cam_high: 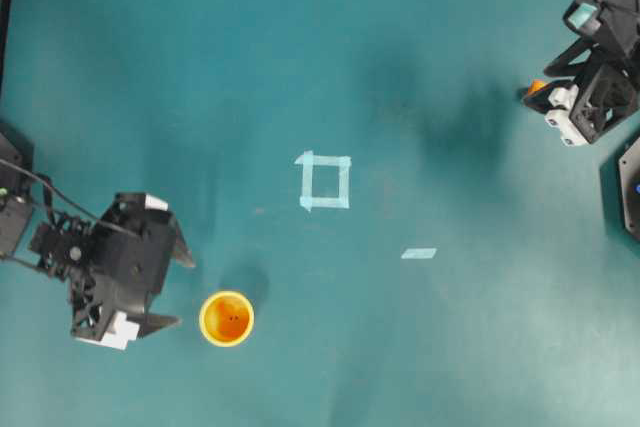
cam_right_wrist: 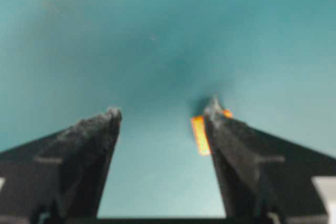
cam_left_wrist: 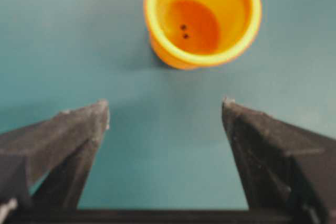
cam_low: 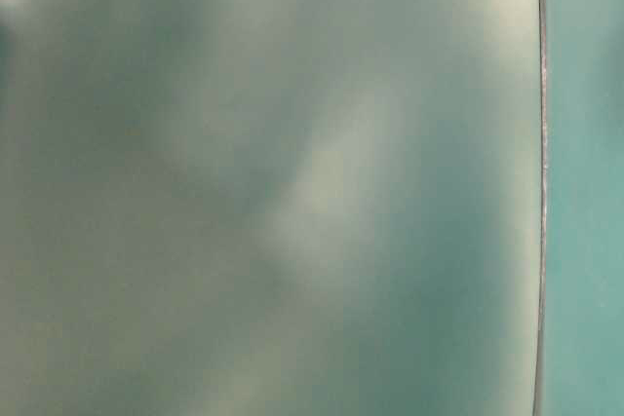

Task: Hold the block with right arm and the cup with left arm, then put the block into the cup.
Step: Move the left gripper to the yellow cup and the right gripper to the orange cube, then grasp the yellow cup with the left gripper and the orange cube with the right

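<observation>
On the teal table (cam_high: 420,347), nothing is grasped yet. The left gripper (cam_left_wrist: 165,109) stands spread, the cup (cam_left_wrist: 202,18) upright just ahead. The right gripper (cam_right_wrist: 163,113) is spread too, the block (cam_right_wrist: 200,135) beside one finger's inner face; both grasps and the drop remain.

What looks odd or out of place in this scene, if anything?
Two things stand out. The block sits mostly hidden behind one finger of the open right gripper, not centred between the fingers. The table-level view is only a blur and shows nothing usable. The cup stands upright, unspilled, ahead of the open left gripper.
</observation>
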`<action>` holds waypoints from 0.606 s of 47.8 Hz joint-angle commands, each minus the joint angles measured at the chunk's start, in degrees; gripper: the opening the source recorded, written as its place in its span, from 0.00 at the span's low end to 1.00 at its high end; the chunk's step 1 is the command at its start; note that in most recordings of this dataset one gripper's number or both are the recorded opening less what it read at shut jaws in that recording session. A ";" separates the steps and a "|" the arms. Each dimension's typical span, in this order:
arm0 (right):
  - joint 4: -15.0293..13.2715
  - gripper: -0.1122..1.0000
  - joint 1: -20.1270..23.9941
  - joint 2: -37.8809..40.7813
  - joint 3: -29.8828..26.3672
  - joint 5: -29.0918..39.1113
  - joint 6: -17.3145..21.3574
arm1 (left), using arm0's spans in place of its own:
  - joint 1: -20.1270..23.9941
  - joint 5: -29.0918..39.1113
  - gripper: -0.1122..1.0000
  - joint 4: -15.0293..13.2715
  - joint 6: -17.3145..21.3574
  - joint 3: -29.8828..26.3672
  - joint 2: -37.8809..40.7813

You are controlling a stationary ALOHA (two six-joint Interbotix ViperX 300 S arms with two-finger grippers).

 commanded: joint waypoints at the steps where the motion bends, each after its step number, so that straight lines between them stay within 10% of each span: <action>1: -1.58 0.68 -0.79 0.97 -1.41 0.00 -0.09 | -0.88 -0.44 0.89 0.18 0.00 -1.05 0.09; 29: -3.96 0.68 -1.23 7.47 -1.85 -2.72 0.00 | -1.23 -7.65 0.89 0.09 0.00 -2.72 6.24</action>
